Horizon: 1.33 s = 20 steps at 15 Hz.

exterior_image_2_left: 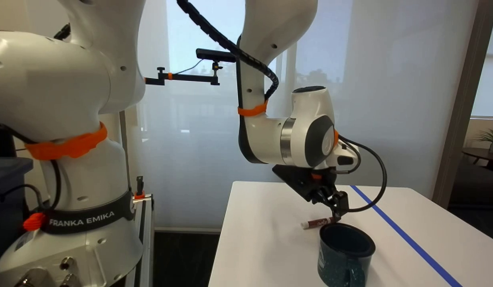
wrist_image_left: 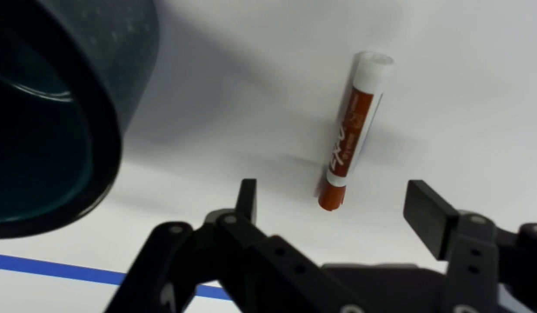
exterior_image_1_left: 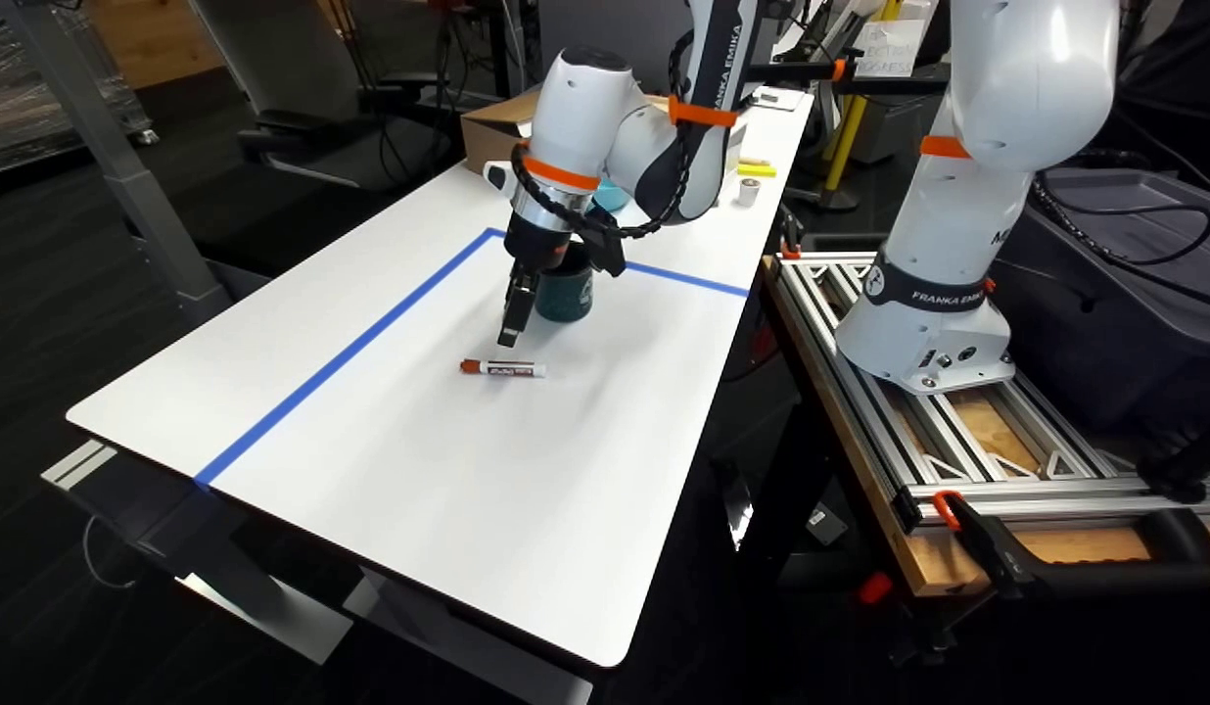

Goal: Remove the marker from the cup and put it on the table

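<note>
The reddish-brown marker with a white end (exterior_image_1_left: 504, 369) lies flat on the white table (exterior_image_1_left: 527, 509); it also shows in an exterior view (exterior_image_2_left: 316, 223) and in the wrist view (wrist_image_left: 353, 130). The dark teal cup (exterior_image_1_left: 566, 296) stands upright beside it, apart from it. The cup is in an exterior view (exterior_image_2_left: 342, 263) and at the left of the wrist view (wrist_image_left: 134, 48). Its visible inside looks dark. My gripper (wrist_image_left: 331, 198) is open and empty above the table. Its fingers stand apart on either side of the marker's brown cap end as seen from the wrist.
Blue tape lines (exterior_image_1_left: 346, 354) run along the table. A cardboard box (exterior_image_1_left: 488, 137), a light-blue bowl (exterior_image_1_left: 610, 196), a small white cup (exterior_image_1_left: 749, 192) and yellow items (exterior_image_1_left: 757, 169) stand toward the table's far end. The robot's base (exterior_image_1_left: 923, 323) is beside the table.
</note>
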Each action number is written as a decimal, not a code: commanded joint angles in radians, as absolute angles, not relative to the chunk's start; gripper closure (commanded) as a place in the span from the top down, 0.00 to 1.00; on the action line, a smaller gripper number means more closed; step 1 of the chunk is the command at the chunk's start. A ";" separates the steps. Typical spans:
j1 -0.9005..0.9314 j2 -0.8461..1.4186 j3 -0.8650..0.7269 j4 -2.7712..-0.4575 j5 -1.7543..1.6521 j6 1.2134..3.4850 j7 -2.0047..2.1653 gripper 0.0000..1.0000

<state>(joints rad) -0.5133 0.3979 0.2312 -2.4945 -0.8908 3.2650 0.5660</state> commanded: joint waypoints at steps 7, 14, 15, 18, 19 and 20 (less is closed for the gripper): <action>-0.380 0.091 0.217 -2.631 -0.712 3.024 0.719 1.00; -0.377 0.096 0.245 -2.612 -0.672 2.934 0.700 1.00; -0.378 0.101 0.243 -2.612 -0.673 2.935 0.700 1.00; -0.379 0.105 0.242 -2.611 -0.673 2.936 0.700 1.00; -0.379 0.105 0.242 -2.611 -0.673 2.936 0.700 1.00; -0.379 0.105 0.242 -2.611 -0.673 2.936 0.700 1.00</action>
